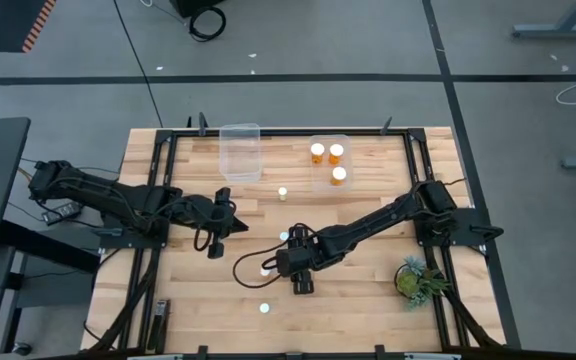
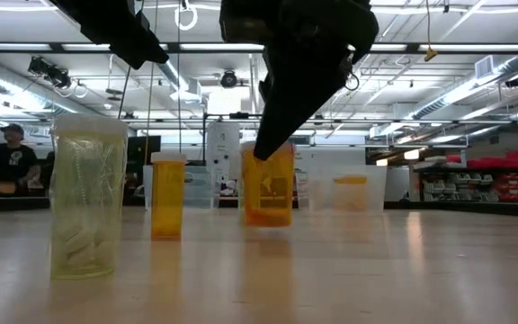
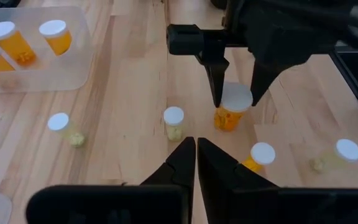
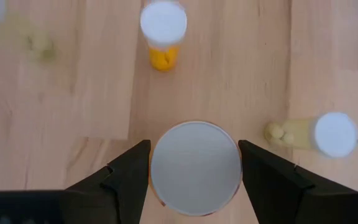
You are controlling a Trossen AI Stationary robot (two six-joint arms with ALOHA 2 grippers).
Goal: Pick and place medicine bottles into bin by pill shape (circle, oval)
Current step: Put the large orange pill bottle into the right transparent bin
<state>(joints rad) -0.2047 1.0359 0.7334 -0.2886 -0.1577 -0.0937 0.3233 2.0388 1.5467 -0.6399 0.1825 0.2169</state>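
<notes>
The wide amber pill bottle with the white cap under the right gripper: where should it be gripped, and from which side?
Best from straight above, the fingers closing on opposite sides just under the round white cap. The wide amber pill bottle is held upright just above the wooden table, cap facing up, and the right gripper is closed on it. The neighbouring small white-capped bottles stand apart, leaving room.
</notes>
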